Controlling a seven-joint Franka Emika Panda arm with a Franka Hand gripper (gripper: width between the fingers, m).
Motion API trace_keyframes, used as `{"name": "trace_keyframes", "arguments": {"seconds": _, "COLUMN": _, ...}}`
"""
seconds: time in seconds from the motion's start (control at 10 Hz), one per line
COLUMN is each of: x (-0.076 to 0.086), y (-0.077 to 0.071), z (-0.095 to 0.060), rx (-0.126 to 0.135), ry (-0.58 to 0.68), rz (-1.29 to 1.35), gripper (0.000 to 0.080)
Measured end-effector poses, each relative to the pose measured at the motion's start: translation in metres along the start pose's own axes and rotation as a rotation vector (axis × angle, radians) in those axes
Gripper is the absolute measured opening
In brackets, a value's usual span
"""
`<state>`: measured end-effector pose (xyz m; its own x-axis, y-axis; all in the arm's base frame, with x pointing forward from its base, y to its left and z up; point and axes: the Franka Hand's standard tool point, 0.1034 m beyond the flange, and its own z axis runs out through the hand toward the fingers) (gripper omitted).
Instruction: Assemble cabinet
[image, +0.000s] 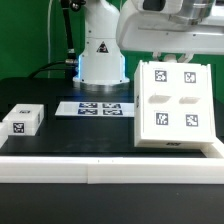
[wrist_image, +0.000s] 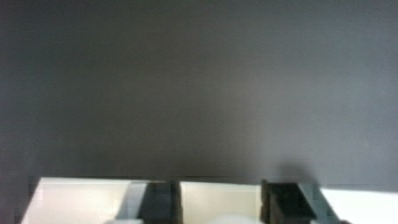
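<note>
The cabinet (image: 172, 108) is seen on the exterior view's right, held up over the black table (image: 70, 140) with its tagged face turned toward the camera and tipped slightly back. 4 tags and 2 protruding handles are shown on that face. Its lower edge is held above the table just behind the white ledge (image: 100, 172) that runs along the front. The gripper (image: 168, 57) is placed at the cabinet's top edge. In the wrist view the 2 dark fingers (wrist_image: 160, 202) are seen on either side of a white surface that fills the gap between them, so they are judged to be clamped on that edge. A small tagged white part (image: 22, 120) is left on the exterior view's left, well apart from the cabinet, and the marker board (image: 95, 107) lies between the 2, in front of the arm's base (image: 100, 60). The step in hand is judged to be the positioning of the body, which is held upright so that further parts can be fitted. 2 doors are seen joined to it already. The next move calls for the body to be lowered or tipped under control until it rests firmly, ideally braced against the ledge, before the grip is let go. A careless release is likely to let it topple. The small part is then to be fetched.
</note>
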<state>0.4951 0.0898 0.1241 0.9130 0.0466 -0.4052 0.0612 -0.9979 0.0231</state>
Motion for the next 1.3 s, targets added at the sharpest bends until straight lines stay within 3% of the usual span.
{"name": "trace_keyframes", "arguments": {"seconds": 0.8, "x": 0.0, "y": 0.002, "z": 0.005, "rx": -0.003, "ry": -0.047, "rz": -0.003, "gripper": 0.0183}}
{"name": "trace_keyframes", "arguments": {"seconds": 1.3, "x": 0.009, "y": -0.004, "z": -0.004, "rx": -0.011, "ry": -0.012, "rz": -0.018, "gripper": 0.0132}}
